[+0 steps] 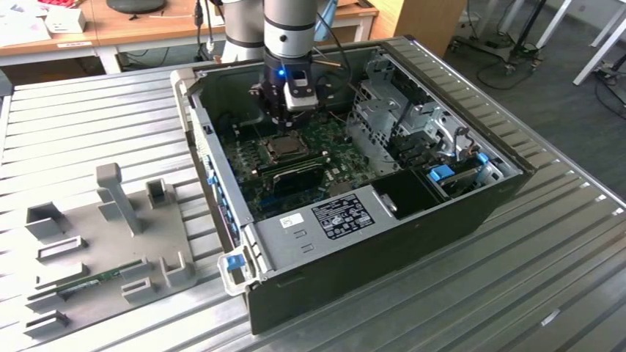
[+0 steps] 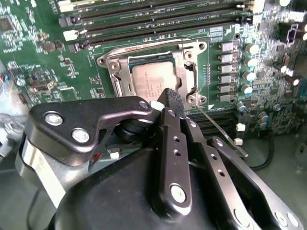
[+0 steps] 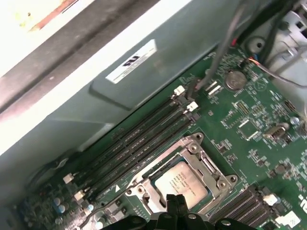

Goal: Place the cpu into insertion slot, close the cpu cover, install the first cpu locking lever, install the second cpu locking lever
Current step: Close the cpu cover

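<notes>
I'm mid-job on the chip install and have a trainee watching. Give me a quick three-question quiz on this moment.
1. Fill in: in the exterior view, the grey tray lies to the exterior view's ____ of the computer case.
2. True or false: the metal frame lies flat around the chip.
3. Pick one. The gripper is:
A. over the tray
B. close to the frame's edge, beside the chip
C. outside the case

Key: 1 left; 2 true; 3 B.
</notes>
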Robot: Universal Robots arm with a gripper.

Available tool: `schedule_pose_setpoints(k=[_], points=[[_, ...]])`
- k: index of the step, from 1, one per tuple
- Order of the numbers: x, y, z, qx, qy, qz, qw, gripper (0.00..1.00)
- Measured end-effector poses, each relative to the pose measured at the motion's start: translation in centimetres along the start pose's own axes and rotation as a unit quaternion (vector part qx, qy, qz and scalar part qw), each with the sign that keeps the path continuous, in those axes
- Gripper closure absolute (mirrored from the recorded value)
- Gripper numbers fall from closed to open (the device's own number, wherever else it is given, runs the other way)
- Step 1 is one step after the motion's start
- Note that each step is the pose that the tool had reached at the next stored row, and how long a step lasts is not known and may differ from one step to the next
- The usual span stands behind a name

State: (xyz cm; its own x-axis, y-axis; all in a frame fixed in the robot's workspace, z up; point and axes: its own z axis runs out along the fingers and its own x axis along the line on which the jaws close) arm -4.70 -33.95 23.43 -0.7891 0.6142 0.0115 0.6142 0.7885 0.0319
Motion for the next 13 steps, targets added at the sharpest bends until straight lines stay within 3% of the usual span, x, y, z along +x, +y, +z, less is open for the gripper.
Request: schedule_pose_setpoints(k=[3, 7, 13], points=[[0.0, 0.0, 0.0, -0.0002, 0.0006, -0.023, 0.99975, 0.9], [0.0, 0.0, 0.01, -0.0012, 0.0014, -0.052, 0.99865, 0.9], [0.0, 0.0, 0.01, -0.0027, 0.0028, -0.095, 0.99547, 0.9]])
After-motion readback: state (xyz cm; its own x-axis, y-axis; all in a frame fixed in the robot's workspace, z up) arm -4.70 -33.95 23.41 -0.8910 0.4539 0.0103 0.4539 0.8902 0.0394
